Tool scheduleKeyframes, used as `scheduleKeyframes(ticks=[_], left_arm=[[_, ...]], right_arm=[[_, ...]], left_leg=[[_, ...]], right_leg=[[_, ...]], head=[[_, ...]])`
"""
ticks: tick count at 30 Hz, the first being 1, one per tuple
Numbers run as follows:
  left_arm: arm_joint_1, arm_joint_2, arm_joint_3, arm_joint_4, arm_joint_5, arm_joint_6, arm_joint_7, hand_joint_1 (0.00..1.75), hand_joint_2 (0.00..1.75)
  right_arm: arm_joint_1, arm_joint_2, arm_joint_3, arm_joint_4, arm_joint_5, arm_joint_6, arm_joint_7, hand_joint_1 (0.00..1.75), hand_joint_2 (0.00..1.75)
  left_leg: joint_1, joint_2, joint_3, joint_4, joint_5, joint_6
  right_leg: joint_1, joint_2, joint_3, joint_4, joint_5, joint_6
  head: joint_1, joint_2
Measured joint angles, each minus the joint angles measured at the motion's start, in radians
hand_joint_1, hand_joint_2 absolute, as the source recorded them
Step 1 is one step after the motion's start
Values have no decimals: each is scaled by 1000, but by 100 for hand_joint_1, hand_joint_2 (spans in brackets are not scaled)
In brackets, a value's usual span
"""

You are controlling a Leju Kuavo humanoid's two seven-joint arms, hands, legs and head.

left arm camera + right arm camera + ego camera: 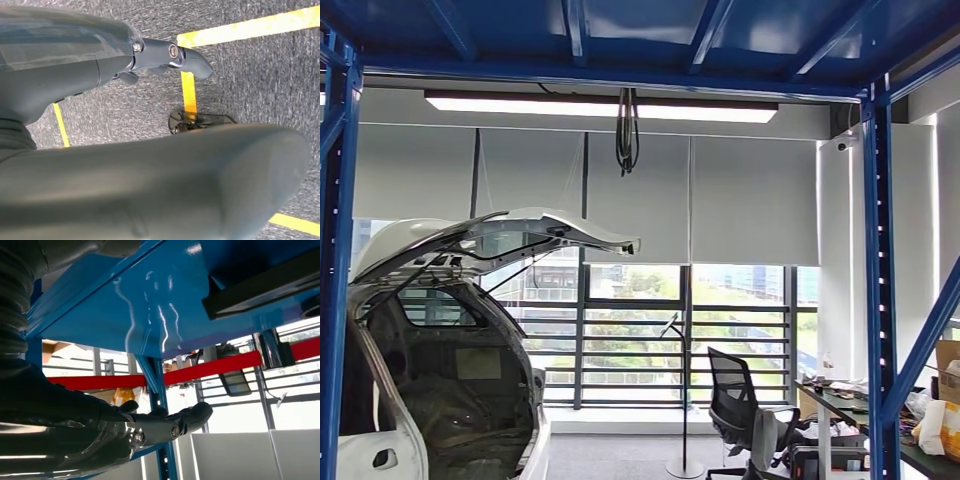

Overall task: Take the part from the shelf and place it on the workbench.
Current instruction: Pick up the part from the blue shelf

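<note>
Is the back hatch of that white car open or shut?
Open. The hatch is raised high above the car, and you can see straight into the bare interior.

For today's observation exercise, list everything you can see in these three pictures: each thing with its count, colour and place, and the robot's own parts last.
Blue steel shelf frame: one, blue, uprights at both sides, beams overhead.
White car body with raised tailgate: one, white, lower left.
Long ceiling lamp: one, lit white, under the top beam.
Black hanging cables: one bundle, black, below the lamp.
Black mesh office chair: one, black, by the window.
Cluttered desk: one, dark top, lower right.
Red crossbeam: one, red, behind the shelf.
Yellow floor tape: several strips, yellow, on grey carpet.
Left hand: grey, hanging above the floor, holding nothing.
Right hand: dark, beneath the blue shelf, holding nothing.
</note>
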Motion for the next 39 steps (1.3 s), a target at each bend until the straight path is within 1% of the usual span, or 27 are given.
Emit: scheduleKeyframes(ticks=[3,7,12,17,22,34,39], left_arm=[[-1,0,-4,0,-3,-2,-1,0,0],[-1,0,-10,0,-8,-2,-2,0,0],[-3,0,-15,0,-18,-2,-3,0,0],[-5,0,-19,0,-23,-3,-5,0,0],[-6,0,-29,0,-31,-5,-6,0,0],[-10,-1,-43,0,-41,-9,-9,0,0],[-13,-1,-44,0,-45,-13,-12,0,0]], right_arm=[[-9,2,14,31,46,-25,18,0,175],[-21,5,27,58,120,-80,44,0,175],[-41,19,38,79,191,-135,67,0,175],[-69,36,46,97,217,-141,74,0,175],[-118,60,56,140,236,-136,81,0,175],[-252,113,72,346,211,-115,80,0,175],[-305,128,72,453,226,-134,79,0,175]], left_leg=[[0,0,0,0,0,0],[0,0,0,0,0,0],[0,0,0,0,0,0],[0,0,0,0,0,0],[0,0,0,0,0,0],[0,0,0,0,0,0],[0,0,0,0,0,0]], right_leg=[[0,0,0,0,0,0],[0,0,0,0,0,0],[0,0,0,0,0,0],[0,0,0,0,0,0],[0,0,0,0,0,0],[0,0,0,0,0,0],[0,0,0,0,0,0]], head=[[0,0],[0,0],[0,0],[0,0],[0,0],[0,0],[0,0]])
